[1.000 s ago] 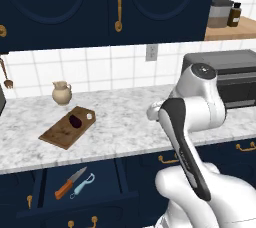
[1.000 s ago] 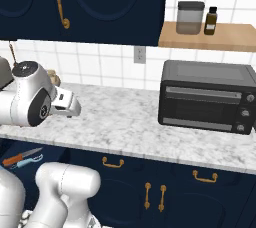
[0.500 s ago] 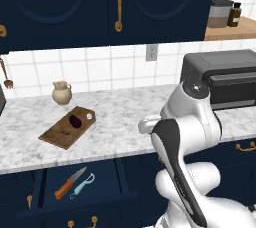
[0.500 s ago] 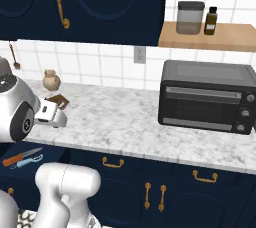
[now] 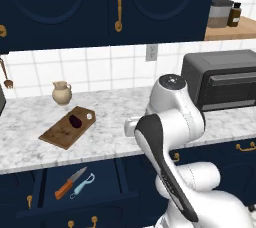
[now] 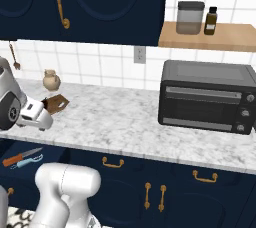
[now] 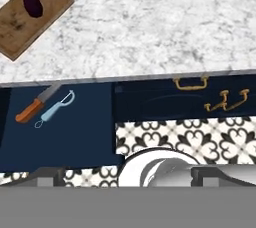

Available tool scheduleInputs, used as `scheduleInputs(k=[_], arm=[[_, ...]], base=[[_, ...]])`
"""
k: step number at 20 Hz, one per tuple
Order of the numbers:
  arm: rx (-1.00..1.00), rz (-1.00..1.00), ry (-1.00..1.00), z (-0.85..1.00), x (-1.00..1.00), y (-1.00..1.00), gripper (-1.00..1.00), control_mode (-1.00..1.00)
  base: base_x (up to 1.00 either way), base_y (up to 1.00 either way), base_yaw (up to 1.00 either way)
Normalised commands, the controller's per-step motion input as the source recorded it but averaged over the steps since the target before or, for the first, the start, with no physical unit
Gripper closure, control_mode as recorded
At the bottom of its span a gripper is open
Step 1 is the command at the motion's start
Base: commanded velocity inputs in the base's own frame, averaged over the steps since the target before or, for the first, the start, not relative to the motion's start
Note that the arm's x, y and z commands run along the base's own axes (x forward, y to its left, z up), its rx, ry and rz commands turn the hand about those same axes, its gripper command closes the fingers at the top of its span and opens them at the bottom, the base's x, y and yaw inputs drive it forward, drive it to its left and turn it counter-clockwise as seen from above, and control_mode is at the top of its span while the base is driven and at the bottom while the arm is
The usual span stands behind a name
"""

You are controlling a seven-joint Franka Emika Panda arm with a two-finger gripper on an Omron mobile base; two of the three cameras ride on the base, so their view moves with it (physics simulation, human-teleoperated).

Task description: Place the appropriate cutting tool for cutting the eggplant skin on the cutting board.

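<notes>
The brown cutting board (image 5: 64, 129) lies on the marble counter at the left, with the small dark eggplant (image 5: 75, 120) on its far end. Below it, in the open drawer, the light-blue peeler (image 5: 83, 185) lies beside the orange-handled knife (image 5: 69, 183). The hand view looks down on the board (image 7: 30, 22), the eggplant (image 7: 32, 2), the peeler (image 7: 54, 110) and the knife (image 7: 36, 104). My gripper (image 7: 128, 177) hangs above the counter's front edge, right of the drawer and well above it. Its fingertips (image 7: 47, 174) stand wide apart and open, with nothing between them.
A small beige pitcher (image 5: 61, 92) stands by the tiled wall behind the board. A black toaster oven (image 6: 207, 103) occupies the counter's right end. Closed drawers with brass handles (image 7: 189, 82) run under the counter. Navy upper cabinets hang overhead, and a shelf (image 6: 215, 36) holds a jar and a bottle.
My arm has folded down and swung left. The hand has dropped from over the middle of the counter to its front edge, nearer the open drawer. The objects have stayed put.
</notes>
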Motion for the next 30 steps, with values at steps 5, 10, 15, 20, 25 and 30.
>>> scheduleInputs(k=[5,10,15,20,25,30], arm=[[0.00,0.00,-0.05,-0.03,-0.25,0.55,-1.00,-1.00],[0.06,0.00,-0.19,-0.20,-0.28,0.27,-1.00,-1.00],[0.12,0.00,-0.02,-0.42,0.00,0.05,-1.00,-1.00],[0.04,0.00,0.12,-0.28,0.00,0.36,-1.00,-1.00],[0.00,-0.07,0.20,0.02,-0.01,0.58,-1.00,-1.00],[-0.01,-0.04,0.28,0.00,0.00,0.42,-1.00,-1.00]], base=[[0.00,0.00,0.00],[0.00,0.00,0.00],[0.00,0.00,0.00],[0.00,0.00,0.00],[0.00,0.00,0.00],[0.00,0.00,0.00]])
